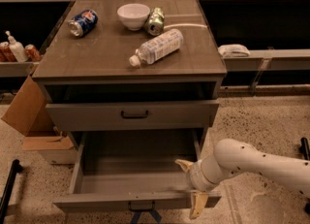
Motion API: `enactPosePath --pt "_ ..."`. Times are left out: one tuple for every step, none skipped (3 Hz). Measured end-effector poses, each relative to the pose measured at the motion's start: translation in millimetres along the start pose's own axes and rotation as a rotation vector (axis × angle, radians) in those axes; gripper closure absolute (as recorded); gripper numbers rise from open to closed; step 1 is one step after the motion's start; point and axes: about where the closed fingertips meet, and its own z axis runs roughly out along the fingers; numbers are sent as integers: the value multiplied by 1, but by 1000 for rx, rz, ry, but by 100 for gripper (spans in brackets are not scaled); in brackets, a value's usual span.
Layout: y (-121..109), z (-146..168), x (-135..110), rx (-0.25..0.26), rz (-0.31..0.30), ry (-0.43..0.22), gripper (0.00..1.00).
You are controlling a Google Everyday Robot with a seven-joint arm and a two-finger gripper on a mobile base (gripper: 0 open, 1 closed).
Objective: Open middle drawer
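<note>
The middle drawer (135, 169) is pulled far out of the grey-brown cabinet and its inside is empty. Its small black handle (141, 206) shows at the centre of the front panel, at the bottom of the view. My gripper (192, 188) is at the right end of that front panel. Its fingers are spread open: one fingertip (184, 164) is inside the drawer and the other hangs in front of the panel. The white arm (261, 162) reaches in from the right. The top drawer (131, 115) above is slightly out.
On the cabinet top (97, 58) lie a plastic bottle (156, 47), a white bowl (133, 15), a blue can (83, 22) and a green can (155, 21). A cardboard box (29, 116) stands at the left. Shelves with bottles run along the back.
</note>
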Motion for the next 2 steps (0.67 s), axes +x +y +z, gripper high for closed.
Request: enactPosePath --pt "-5 -39 -2 56 -18 31 0" --pt "-11 -82 -6 95 -38 81 0"
